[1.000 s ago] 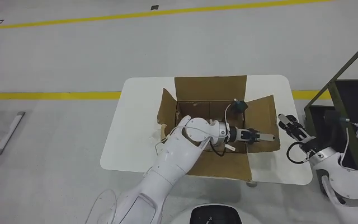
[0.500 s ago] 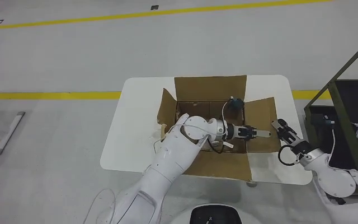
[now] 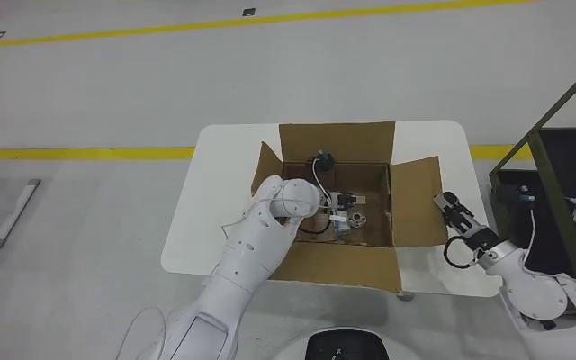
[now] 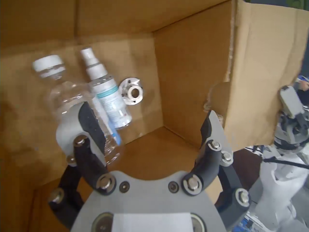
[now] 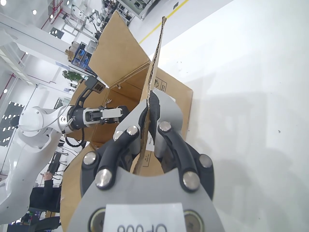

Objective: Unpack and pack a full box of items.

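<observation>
An open cardboard box (image 3: 337, 142) stands on the white table (image 3: 225, 180). My left gripper (image 3: 347, 200) is inside it, open (image 4: 149, 126), with nothing between its fingers. Just past it on the box floor lie a clear bottle (image 4: 65, 97) with a white cap, a small spray bottle (image 4: 108, 97) and a metal flange (image 4: 132, 92). One finger (image 4: 89, 121) overlaps the clear bottle in the left wrist view. My right gripper (image 3: 447, 209) is shut (image 5: 149, 107) on the edge of the box's right flap (image 3: 416, 202), which stands raised (image 5: 157, 56).
A dark green frame (image 3: 540, 153) stands right of the table. The box's other flaps (image 3: 337, 265) are folded outward. Bare table shows left of the box (image 3: 216, 225) and at the right corner (image 3: 450, 139).
My left gripper drew back from over the right flap, leftward into the box. My right gripper came in to the flap's outer edge and closed on it.
</observation>
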{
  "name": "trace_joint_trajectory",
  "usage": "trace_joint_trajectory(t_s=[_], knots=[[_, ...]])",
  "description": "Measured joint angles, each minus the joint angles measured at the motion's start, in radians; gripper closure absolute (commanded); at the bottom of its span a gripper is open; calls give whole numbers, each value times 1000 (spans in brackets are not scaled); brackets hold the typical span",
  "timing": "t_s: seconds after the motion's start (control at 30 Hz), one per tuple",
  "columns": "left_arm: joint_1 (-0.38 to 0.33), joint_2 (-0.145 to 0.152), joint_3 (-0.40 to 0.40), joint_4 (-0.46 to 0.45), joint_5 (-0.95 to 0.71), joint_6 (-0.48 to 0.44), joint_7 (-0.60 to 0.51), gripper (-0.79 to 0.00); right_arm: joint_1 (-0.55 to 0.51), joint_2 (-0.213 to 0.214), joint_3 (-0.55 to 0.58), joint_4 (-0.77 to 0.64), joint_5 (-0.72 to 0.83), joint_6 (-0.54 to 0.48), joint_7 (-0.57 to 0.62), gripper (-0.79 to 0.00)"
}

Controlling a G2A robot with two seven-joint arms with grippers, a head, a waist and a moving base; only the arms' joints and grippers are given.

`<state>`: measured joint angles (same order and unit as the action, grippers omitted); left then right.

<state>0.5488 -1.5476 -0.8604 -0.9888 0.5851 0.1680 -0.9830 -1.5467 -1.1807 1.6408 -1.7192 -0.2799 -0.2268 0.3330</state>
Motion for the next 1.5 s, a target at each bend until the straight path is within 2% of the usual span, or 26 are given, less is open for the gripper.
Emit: trace_joint_trajectory(t_s=[0.13,0.3,0.83,1.07,1.17,1.37,1.5], knots=[[40,26,2,-125,153,87,-41,-785,1,0,-2,1,-1,1,-2,0],[66,46,28,-178,366,163,-136,-785,3,1,-4,7,1,-2,-3,0],[79,47,42,-172,402,141,-133,-785,-3,3,-6,0,1,-1,0,0],[38,15,112,-92,487,224,-151,-785,-11,3,-5,-10,-1,-1,-1,0],[22,-3,133,-48,478,229,-135,-757,-13,4,-6,-11,-2,-1,-3,0],[-3,-37,168,34,465,233,-104,-779,-15,4,-6,-13,-2,-1,-3,0],[-20,-59,183,92,457,239,-81,-757,-16,4,-12,-13,-7,-3,-4,0]])
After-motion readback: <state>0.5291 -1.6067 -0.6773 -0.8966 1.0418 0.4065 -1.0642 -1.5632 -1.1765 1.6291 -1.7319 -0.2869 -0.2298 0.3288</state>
